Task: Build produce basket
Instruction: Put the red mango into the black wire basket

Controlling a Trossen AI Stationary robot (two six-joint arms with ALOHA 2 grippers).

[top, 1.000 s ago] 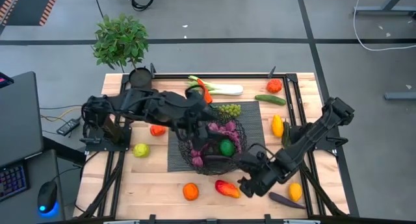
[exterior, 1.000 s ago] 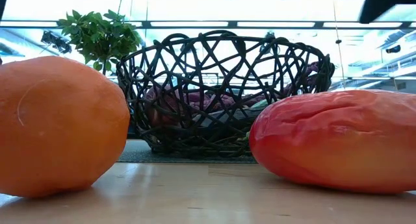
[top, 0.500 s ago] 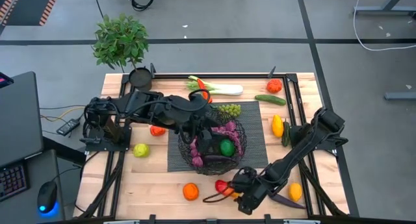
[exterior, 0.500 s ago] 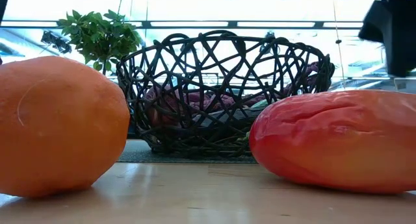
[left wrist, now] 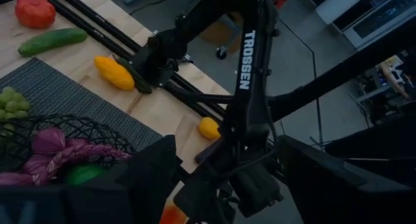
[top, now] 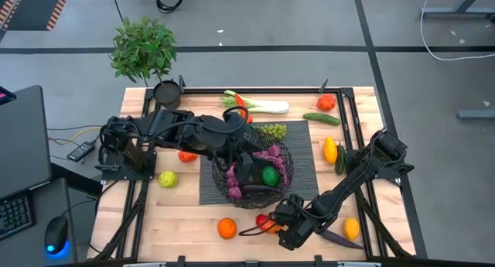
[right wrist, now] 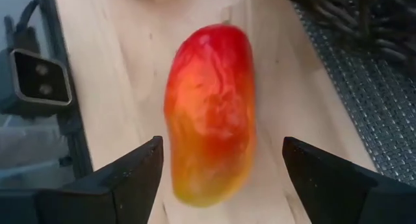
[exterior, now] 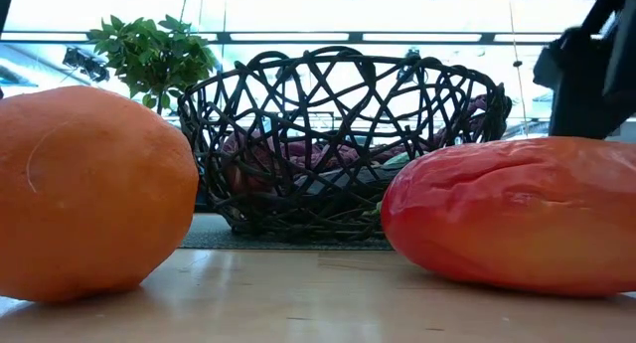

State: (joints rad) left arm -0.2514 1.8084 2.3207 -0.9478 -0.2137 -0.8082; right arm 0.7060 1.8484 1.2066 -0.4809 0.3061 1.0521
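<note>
Right gripper point(right wrist: 221, 178) is down at the table's front edge, fingers spread, straddling the red-orange oblong toy fruit point(right wrist: 211, 113) but not touching it. Step in hand looks like picking that fruit. Next: lower, close on its middle, carry it to the round black wire basket point(top: 255, 174) on the grey mat mid-table. Left gripper point(top: 244, 168) is over the basket, jaws apart, nothing seen held. Basket already holds purple and green pieces.
</note>
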